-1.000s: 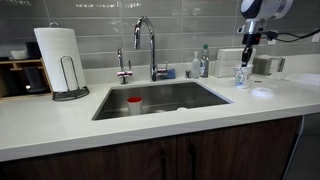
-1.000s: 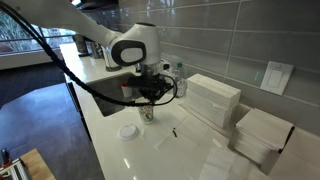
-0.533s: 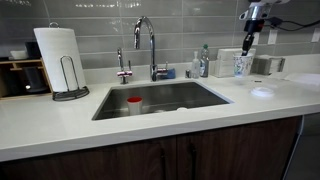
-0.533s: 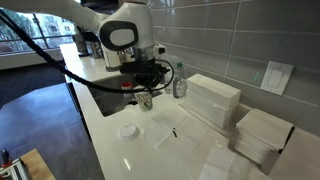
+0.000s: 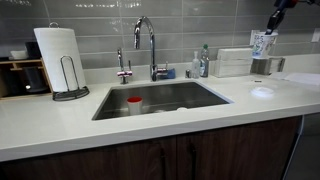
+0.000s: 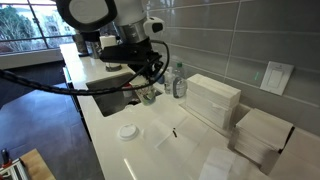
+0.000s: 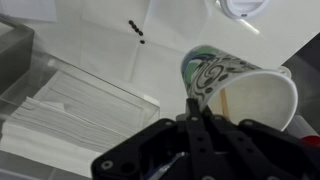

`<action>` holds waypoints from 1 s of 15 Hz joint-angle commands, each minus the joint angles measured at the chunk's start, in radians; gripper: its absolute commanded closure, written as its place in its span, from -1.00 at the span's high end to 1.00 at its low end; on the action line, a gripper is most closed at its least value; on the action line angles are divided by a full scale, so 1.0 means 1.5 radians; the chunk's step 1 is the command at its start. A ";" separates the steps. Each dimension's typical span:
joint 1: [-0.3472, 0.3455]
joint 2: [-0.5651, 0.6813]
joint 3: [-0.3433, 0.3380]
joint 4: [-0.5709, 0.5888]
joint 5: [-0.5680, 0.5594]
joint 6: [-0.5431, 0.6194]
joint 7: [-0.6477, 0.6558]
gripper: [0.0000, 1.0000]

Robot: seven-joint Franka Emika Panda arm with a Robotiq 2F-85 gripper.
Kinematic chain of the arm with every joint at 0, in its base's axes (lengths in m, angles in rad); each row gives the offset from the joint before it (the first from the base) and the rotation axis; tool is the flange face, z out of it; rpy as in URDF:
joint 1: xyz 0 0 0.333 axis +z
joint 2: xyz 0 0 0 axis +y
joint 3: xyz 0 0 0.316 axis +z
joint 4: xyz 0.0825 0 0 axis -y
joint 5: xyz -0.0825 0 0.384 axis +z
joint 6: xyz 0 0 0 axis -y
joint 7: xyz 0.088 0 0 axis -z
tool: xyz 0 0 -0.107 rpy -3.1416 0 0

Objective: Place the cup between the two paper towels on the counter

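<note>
- Gripper [image 7: 196, 110]: the jaws are closed down to a thin gap, pinching the rim wall of the cup [image 7: 238, 92]. One finger seems to be inside the mouth and one outside.
- The cup hangs tilted in the wrist view, with its open mouth turned partly toward the camera. It has a wooden stick inside.
- Cup position: in the air and clear of the counter [image 5: 60, 120] in both exterior views. It is high to the right of the sink in an exterior view [image 5: 263, 42] and above bare worktop, short of the stacks, in an exterior view [image 6: 149, 95].
- Done so far, by judgement: the cup is grasped and lifted.
- Left to do: carry it over, lower it between the two stacks, release it.
- Targets: near stack of folded paper towels [image 6: 212, 98] and far stack [image 6: 262, 135], both against the tiled wall. From this angle they sit just beside each other, so I cannot tell how wide the gap is.
- The wrist view shows one stack [image 7: 70, 105] below and to the side of the cup.
- Arm [image 6: 92, 12]: comes in from above, with the wrist bent so the gripper points downward at the counter.
- A loose white lid [image 6: 127, 131] and a small dark bit [image 6: 175, 131] lie on the counter near the route.
- The paper towel roll [image 5: 57, 52] stands well apart, past the sink [image 5: 160, 98].
</note>
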 commanded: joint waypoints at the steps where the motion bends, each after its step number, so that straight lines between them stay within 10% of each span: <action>1: -0.004 -0.048 -0.046 -0.050 0.027 0.000 0.000 -0.98; 15: -0.053 -0.055 -0.128 -0.046 0.040 0.014 0.115 -0.93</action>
